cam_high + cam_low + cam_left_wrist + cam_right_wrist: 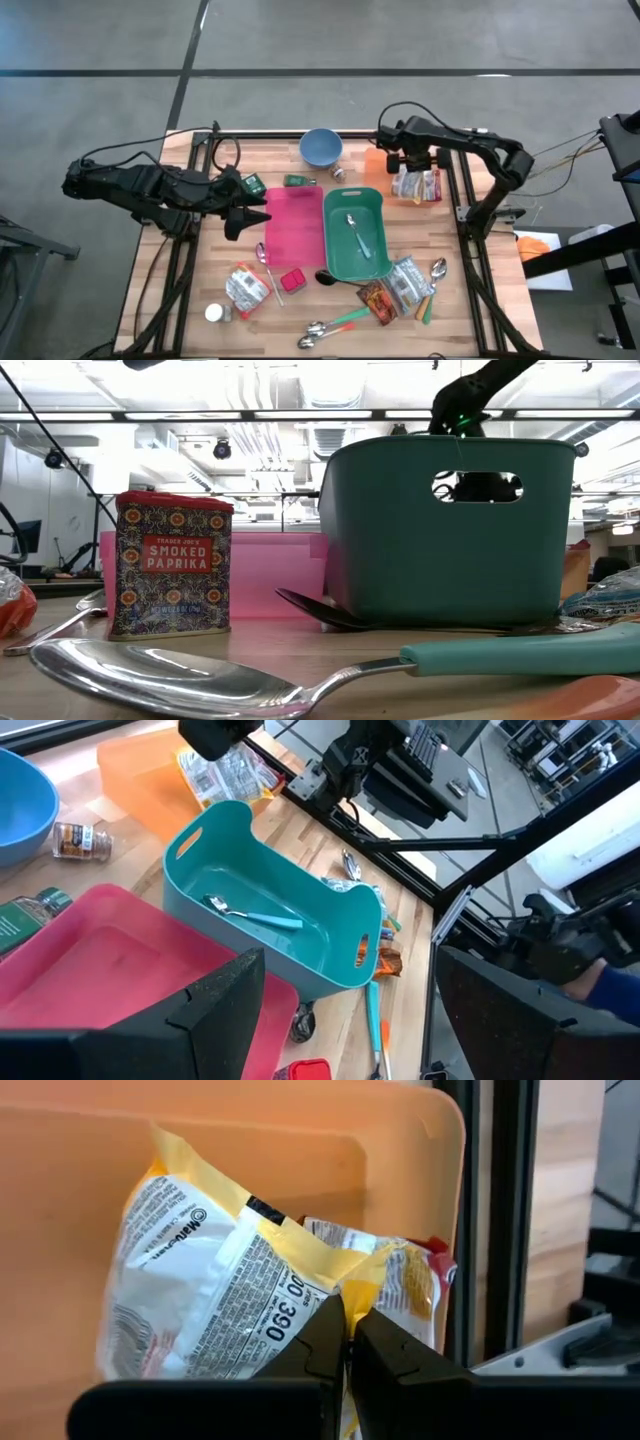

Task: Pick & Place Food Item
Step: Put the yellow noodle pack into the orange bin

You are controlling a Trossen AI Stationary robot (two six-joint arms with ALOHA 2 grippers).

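Note:
A clear and yellow noodle packet (pixel 200 1280) with printed text hangs over an orange tray (pixel 100 1160) at the table's far right (pixel 375 160). My right gripper (pixel 348 1342) is shut on the packet, which shows just below it in the high view (pixel 418 185). Whether the packet's underside touches the tray I cannot tell. My left gripper (pixel 238 212) stands open above the table's left side, beside the pink tray (pixel 293 222), with nothing between its fingers (pixel 220 1000). My right gripper pinches the packet's crumpled yellow sealed edge (pixel 350 1275) between its two fingertips. The fingers come from above, slanting steeply down. The packet spreads out below and ahead of the fingers, over the orange tray.
A teal bin (pixel 355 235) holding a spoon stands mid-table, with a blue bowl (pixel 321 147) and a spice jar (pixel 338 172) behind it. Near the front lie a paprika tin (pixel 172 565), other food packets (pixel 247 287) (pixel 400 285) and loose spoons (pixel 330 325).

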